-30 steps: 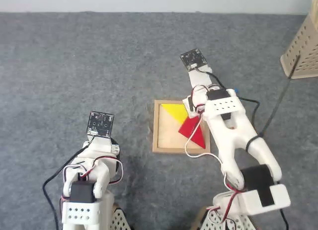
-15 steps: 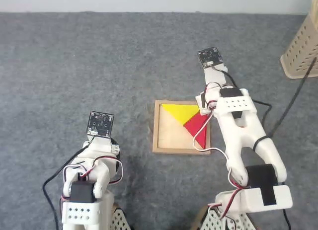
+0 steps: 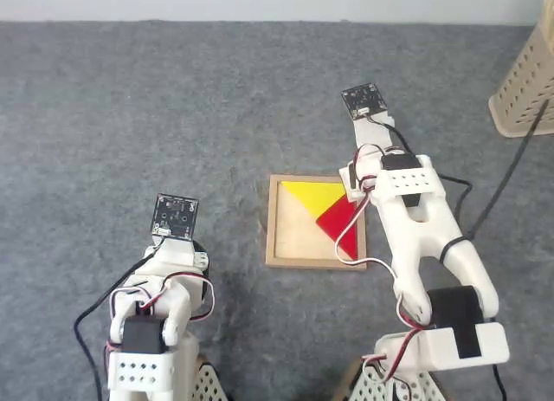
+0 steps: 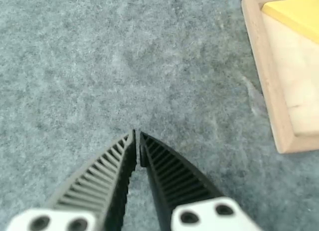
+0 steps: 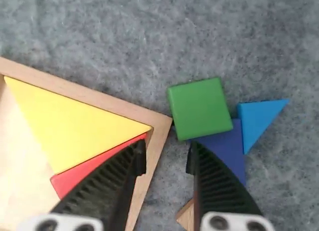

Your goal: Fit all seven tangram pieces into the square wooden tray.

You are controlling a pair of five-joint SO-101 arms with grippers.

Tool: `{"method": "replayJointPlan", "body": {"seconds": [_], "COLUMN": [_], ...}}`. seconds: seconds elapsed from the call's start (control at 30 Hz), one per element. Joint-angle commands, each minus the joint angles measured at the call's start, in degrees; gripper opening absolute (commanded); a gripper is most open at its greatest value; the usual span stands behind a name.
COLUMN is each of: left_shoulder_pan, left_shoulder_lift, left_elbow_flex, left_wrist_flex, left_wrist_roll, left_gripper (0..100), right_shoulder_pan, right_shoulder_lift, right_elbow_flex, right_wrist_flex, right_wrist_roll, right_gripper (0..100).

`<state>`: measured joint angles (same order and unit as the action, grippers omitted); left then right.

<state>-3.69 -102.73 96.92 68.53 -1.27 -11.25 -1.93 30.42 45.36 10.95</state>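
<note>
The square wooden tray [image 3: 273, 223] lies on the grey mat between the arms. Inside it a yellow triangle [image 3: 313, 196] fills the far part, and a red triangle [image 3: 340, 221] lies against it and the right rim. My right gripper [image 5: 166, 146] is open above the tray's far right corner [image 5: 158, 125], with nothing between its fingers. Just outside that corner lie a green square [image 5: 199, 108], a light blue triangle [image 5: 259, 118], a dark blue piece [image 5: 227, 146] and a wood-coloured piece [image 5: 185, 218]. My left gripper [image 4: 135, 137] is shut over bare mat, left of the tray [image 4: 264, 71].
A beige perforated container [image 3: 528, 80] stands at the back right edge. The right arm [image 3: 415, 228] covers the mat right of the tray. The left arm [image 3: 164, 288] sits at the front left. Open mat stretches across the back and left.
The right arm swung right and farther back, off the tray. The red triangle, tilted over the tray before, now lies flat in it beside the yellow one. The left arm kept still.
</note>
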Motion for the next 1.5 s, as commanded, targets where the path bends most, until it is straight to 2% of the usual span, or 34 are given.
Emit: {"method": "replayJointPlan", "body": {"seconds": [0.0,0.17,0.33,0.4,0.53,0.67,0.87,1.1,1.47], "left_shoulder_pan": [-0.3,-0.3,-0.3,-0.3,-0.3,-0.3,-0.3,-0.3,-0.3], "left_shoulder_lift": [-0.2,-0.2,-0.2,-0.2,-0.2,-0.2,-0.2,-0.2,-0.2], "left_elbow_flex": [-0.3,-0.3,-0.3,-0.3,-0.3,-0.3,-0.3,-0.3,-0.3], "left_wrist_flex": [0.3,0.3,0.3,0.3,0.3,0.3,0.3,0.3,0.3], "left_wrist_roll": [0.5,0.5,0.5,0.5,0.5,0.5,0.5,0.5,0.5], "left_gripper": [1,1,1,1,1,1,1,1,1], "right_shoulder_pan": [0.9,0.9,0.7,0.3,-1.7,-6.7,-10.1,-7.4,-4.8], "right_shoulder_lift": [-1.1,-1.2,-6.7,-10.9,-20.4,-25.5,-21.1,-13.4,-12.6], "right_elbow_flex": [-0.3,-0.3,1.1,4.6,15.8,25.5,26.3,26.3,24.8], "right_wrist_flex": [0.7,0.8,4.1,4.5,-1.7,-10.9,-14.5,-21.0,-20.5], "right_wrist_roll": [-0.4,-0.4,-0.5,-0.5,0.0,0.1,0.0,0.1,0.1], "right_gripper": [13.2,12.5,1.7,0.6,0.7,0.8,0.9,0.9,0.9]}}
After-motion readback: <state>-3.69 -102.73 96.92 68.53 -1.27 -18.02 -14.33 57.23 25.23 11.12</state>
